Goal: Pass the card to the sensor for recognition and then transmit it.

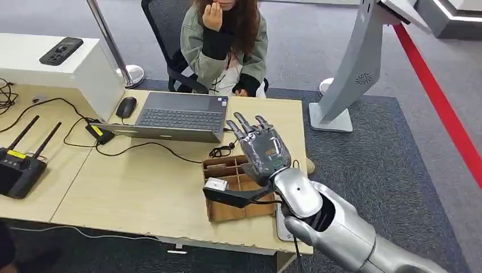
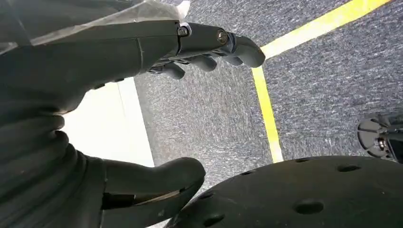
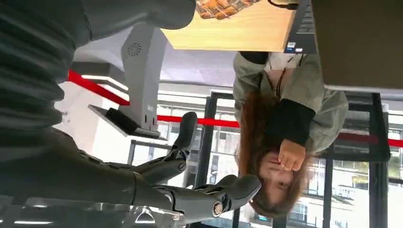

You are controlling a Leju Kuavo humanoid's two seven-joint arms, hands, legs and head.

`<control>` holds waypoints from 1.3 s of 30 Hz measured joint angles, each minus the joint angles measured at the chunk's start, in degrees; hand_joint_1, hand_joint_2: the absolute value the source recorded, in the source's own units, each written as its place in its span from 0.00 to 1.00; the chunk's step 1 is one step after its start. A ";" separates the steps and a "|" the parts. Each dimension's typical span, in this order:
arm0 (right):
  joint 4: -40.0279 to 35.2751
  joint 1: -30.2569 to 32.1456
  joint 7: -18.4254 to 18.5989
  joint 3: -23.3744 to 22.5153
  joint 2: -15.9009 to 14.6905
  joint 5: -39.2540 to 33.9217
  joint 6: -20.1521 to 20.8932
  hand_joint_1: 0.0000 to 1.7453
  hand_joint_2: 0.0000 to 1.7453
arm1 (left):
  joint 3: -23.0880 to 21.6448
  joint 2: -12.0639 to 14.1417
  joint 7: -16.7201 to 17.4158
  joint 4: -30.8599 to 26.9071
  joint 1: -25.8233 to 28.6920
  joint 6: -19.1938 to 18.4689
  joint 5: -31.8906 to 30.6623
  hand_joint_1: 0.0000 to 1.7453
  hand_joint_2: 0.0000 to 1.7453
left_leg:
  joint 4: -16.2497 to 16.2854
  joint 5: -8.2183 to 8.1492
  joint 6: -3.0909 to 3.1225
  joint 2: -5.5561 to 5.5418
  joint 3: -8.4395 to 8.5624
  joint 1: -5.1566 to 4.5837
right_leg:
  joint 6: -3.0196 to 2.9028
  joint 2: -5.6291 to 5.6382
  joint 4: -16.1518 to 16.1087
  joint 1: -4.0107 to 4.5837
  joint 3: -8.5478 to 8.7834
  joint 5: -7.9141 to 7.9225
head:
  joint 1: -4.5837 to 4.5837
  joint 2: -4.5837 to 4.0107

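Head view shows the right hand [image 1: 262,149] raised above the table [image 1: 142,187], its fingers [image 1: 244,122] spread and pointing up toward the person, with nothing held between them. The right wrist view agrees: the fingers [image 3: 228,192] are extended and apart, the thumb [image 3: 183,130] standing away from them, and no card lies in the palm.

Just below that hand sits a brown cardboard box [image 1: 236,190] with several compartments, near the table's front right corner. A small white, flat item [image 1: 216,183] rests at the box's left side on a dark bracket (it may be the card, but it is too small to tell for certain). A black cable [image 1: 221,151] coils just beyond the box.

Further out, an open grey laptop [image 1: 179,116] lies facing the seated person [image 1: 224,42], who wears a grey-green jacket and holds one hand up near the face. A black mouse [image 1: 126,106] sits beside the laptop, and a black remote controller with two antennas lies at the table's left edge. A white box [image 1: 62,74] carries a dark remote. To the right, on the grey carpet, stands a grey kiosk stand [image 1: 355,74], beside a red floor stripe [image 1: 443,108].

Left wrist view has the left hand [image 2: 142,95] hanging over grey carpet with a yellow line [image 2: 268,109]; its fingers [image 2: 214,45] are lightly curved and apart from the thumb, holding nothing.
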 joint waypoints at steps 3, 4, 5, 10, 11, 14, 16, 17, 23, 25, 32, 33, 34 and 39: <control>0.90 -0.02 0.09 0.04 -0.02 0.09 0.07 0.06 1.00 | 0.00 0.00 0.02 0.00 0.01 0.00 0.17 0.00 1.00 | 0.00 0.00 0.00 0.00 0.00 0.00 | 0.00 0.00 0.00 0.00 0.00 0.00 | 0.00 0.00; 1.18 -0.03 0.11 0.06 -0.02 0.09 0.22 0.06 1.00 | 0.00 0.00 0.07 0.00 0.01 -0.02 0.22 0.00 1.00 | 0.00 0.00 0.00 0.00 0.00 0.00 | 0.00 0.00 0.00 0.00 0.00 0.00 | 0.00 0.00; 1.42 -0.05 0.13 0.13 -0.02 0.09 0.28 0.06 1.00 | 0.00 0.00 0.17 0.00 0.01 -0.02 0.30 0.00 1.00 | 0.00 0.00 0.00 0.00 0.00 0.00 | 0.00 0.00 0.00 0.00 0.00 0.00 | 0.00 0.00; 2.49 -0.14 0.13 0.48 0.02 0.09 0.48 0.07 1.00 | 0.00 0.00 0.37 0.00 0.00 -0.02 0.35 0.00 1.00 | 0.00 0.00 0.00 0.00 0.00 0.00 | 0.00 0.00 0.00 0.00 0.00 0.00 | 0.00 0.00; 2.62 -0.14 0.15 0.48 0.04 0.09 0.63 0.07 1.00 | 0.00 0.00 0.42 0.00 0.00 -0.02 0.37 0.00 1.00 | 0.00 0.00 0.00 0.00 0.01 0.00 | 0.00 0.00 0.00 0.00 0.00 0.00 | 0.00 0.00; 2.97 -0.14 0.15 0.59 0.20 0.07 1.29 0.06 1.00 | 0.00 0.00 0.57 0.00 -0.01 -0.02 0.52 0.00 1.00 | 0.00 0.00 0.00 0.00 0.01 0.00 | 0.00 0.00 0.00 0.00 0.00 0.00 | -0.02 0.00; 3.08 -0.14 0.57 0.79 0.22 0.07 1.77 0.05 1.00 | 0.02 -0.02 0.57 0.00 -0.01 -0.02 0.57 0.00 1.00 | 0.00 0.00 0.00 0.01 0.01 0.00 | 0.00 0.00 0.00 0.00 -0.01 0.00 | 0.00 0.00; 3.26 -0.14 0.83 0.85 0.24 0.07 2.10 0.05 1.00 | 0.02 -0.02 0.57 0.00 -0.01 -0.02 0.76 0.00 1.00 | 0.00 0.00 0.00 0.01 0.01 0.00 | 0.00 0.00 0.00 0.00 0.00 0.00 | 0.00 0.00; 3.50 -0.13 2.71 0.79 0.17 0.07 3.10 0.05 1.00 | 0.09 -0.04 0.55 0.00 0.01 0.02 1.20 0.00 1.00 | 0.00 0.00 0.00 0.01 0.01 0.00 | 0.00 0.00 0.00 0.00 -0.01 0.00 | 0.00 0.00; 3.50 -0.13 3.04 0.76 0.13 0.04 3.50 0.05 1.00 | 0.11 -0.04 0.55 0.00 0.01 0.04 1.33 0.00 1.00 | 0.00 0.00 0.00 0.01 0.01 -0.01 | 0.00 0.00 0.00 0.00 -0.02 0.00 | 0.00 0.00; 3.56 -0.09 3.41 0.76 0.15 -0.11 4.22 0.06 1.00 | 0.15 -0.07 0.59 0.00 0.02 0.11 1.53 0.00 1.00 | 0.00 0.00 0.00 0.01 0.01 0.00 | 0.00 0.00 0.00 0.00 -0.02 0.00 | 0.00 0.00; 3.61 -0.08 3.39 0.76 0.15 -0.13 4.22 0.06 1.00 | 0.15 -0.07 0.59 0.00 0.02 0.11 1.53 0.00 1.00 | 0.00 0.00 0.00 0.01 0.01 0.00 | 0.00 0.00 0.00 0.00 -0.02 0.00 | -0.02 0.00; 3.71 -0.08 3.41 0.76 0.17 -0.22 4.22 0.06 1.00 | 0.15 -0.07 0.59 0.00 0.02 0.11 1.53 0.00 1.00 | 0.00 0.00 0.00 0.01 0.01 0.00 | 0.00 0.00 0.00 0.00 -0.02 0.00 | -0.02 0.00; 4.24 -0.08 3.39 0.81 0.30 -0.50 4.22 0.06 1.00 | 0.17 -0.07 0.59 0.00 0.02 0.11 1.57 0.00 1.00 | 0.00 0.00 0.00 0.01 0.00 0.00 | 0.00 0.00 0.00 0.00 -0.02 0.00 | -0.02 0.00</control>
